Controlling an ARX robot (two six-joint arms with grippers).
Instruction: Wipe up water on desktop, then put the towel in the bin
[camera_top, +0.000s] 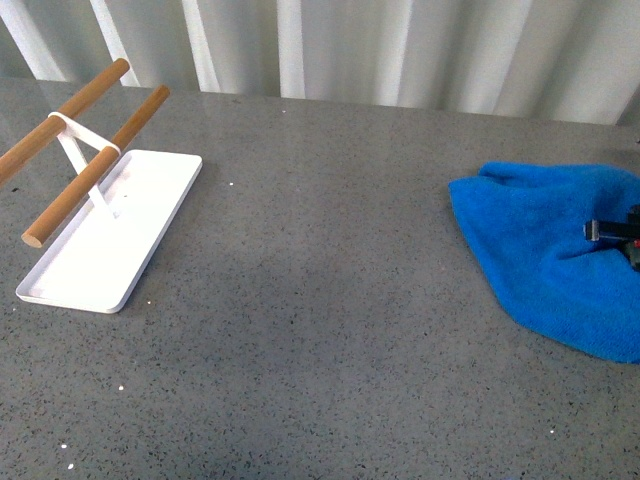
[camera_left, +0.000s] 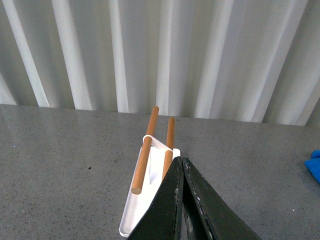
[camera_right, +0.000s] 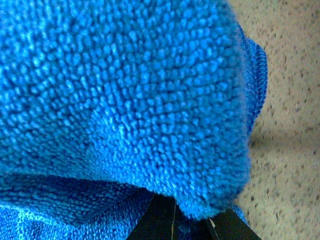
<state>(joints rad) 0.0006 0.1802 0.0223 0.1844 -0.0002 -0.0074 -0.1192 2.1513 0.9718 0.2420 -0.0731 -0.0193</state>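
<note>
We judged the wiping step to be in hand, with binning to follow. The large, fluffy bright blue microfibre towel (camera_top: 530, 250) lay bunched on the speckled dark grey, stone-like desktop (camera_top: 320, 330), far to the right and well apart from the shallow white rectangular tray (camera_top: 150, 215) with its two brown wooden rods (camera_top: 95, 165).

The right gripper (camera_right: 192, 224) sat down in the pile. Blue cloth showed between its dark fingers (camera_right: 155, 220), but we could not tell whether they had closed on it. The left gripper (camera_left: 181, 172) hovered over the tray's end, its jaws pressed together on nothing.

We could make out no water, so we could not tell where to wipe. The next move would call for a sure hold on the cloth and a flat drag leftward across the bare middle.

In the front view one rounded corner pointed left, towards the desktop's centre. The visible cloth ran from rear-left to near-right, though the picture's edge cut it off, so we could not be sure of its true long axis.
</note>
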